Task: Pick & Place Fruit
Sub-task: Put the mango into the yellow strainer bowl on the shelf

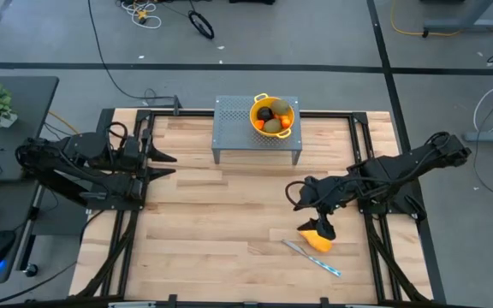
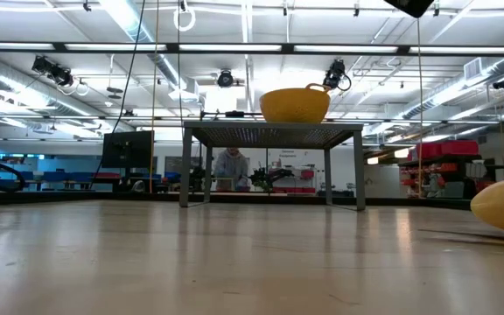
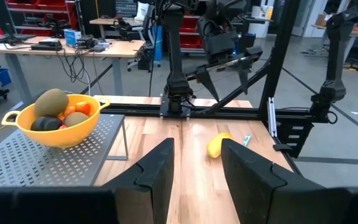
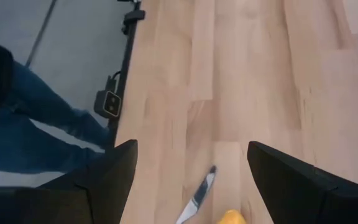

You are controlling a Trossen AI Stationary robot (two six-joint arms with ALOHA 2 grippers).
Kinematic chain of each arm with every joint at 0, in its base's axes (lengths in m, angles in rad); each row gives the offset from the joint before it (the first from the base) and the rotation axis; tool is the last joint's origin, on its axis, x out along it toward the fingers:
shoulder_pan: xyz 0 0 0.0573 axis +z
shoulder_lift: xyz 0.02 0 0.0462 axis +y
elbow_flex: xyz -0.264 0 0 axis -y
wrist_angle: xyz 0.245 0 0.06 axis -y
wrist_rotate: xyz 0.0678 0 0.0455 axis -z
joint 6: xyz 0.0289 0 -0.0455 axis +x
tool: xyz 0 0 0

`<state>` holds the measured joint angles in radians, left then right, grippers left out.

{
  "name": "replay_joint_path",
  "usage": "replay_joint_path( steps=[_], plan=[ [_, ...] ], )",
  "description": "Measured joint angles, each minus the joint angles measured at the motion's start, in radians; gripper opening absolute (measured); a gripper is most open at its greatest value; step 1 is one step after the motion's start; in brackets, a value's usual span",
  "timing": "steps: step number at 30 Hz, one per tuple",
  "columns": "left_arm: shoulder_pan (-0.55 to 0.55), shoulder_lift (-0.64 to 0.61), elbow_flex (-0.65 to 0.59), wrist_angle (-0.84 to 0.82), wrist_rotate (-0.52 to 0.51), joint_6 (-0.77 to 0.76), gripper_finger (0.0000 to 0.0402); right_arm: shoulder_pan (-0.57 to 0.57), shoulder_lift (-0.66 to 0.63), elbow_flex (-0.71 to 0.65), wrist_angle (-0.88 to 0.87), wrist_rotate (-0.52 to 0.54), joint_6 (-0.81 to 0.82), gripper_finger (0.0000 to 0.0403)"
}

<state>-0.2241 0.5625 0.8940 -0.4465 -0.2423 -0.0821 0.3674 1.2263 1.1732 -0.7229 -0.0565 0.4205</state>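
High view: pale wooden plank table [image 1: 229, 222] on grey floor, right gripper [image 1: 322, 229] wide open, empty, above yellow-orange oblong fruit [image 1: 315, 241]; left gripper [image 1: 168, 164] part-open, empty.

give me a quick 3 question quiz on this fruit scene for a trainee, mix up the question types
1. True or false: the yellow colander sits on the grey perforated stand.
2. Multiple choice: the yellow-orange oblong fruit lies beside which thing on the wooden table?
A. a spoon
B. the knife
C. a cup
3. Fill in: the right claw is above the oblong fruit with its jaws ____.

Key:
1. True
2. B
3. open
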Motion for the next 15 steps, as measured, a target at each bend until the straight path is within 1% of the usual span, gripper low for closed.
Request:
replay_joint_path(
  steps=[6, 10, 15],
  plan=[
    [0.000, 0.000, 0.000, -0.001, 0.000, 0.000, 0.0141, 0.001, 0.026, 0.000, -0.066, -0.003, 0.047, 0.0315],
    [0.000, 0.000, 0.000, -0.005, 0.000, -0.011, 0.0141, 0.001, 0.069, 0.000, -0.087, -0.049, 0.076, 0.0320],
    [0.000, 0.000, 0.000, -0.007, 0.000, -0.011, 0.0141, 0.009, 0.116, 0.000, -0.094, -0.065, 0.096, 0.0323]
  ],
)
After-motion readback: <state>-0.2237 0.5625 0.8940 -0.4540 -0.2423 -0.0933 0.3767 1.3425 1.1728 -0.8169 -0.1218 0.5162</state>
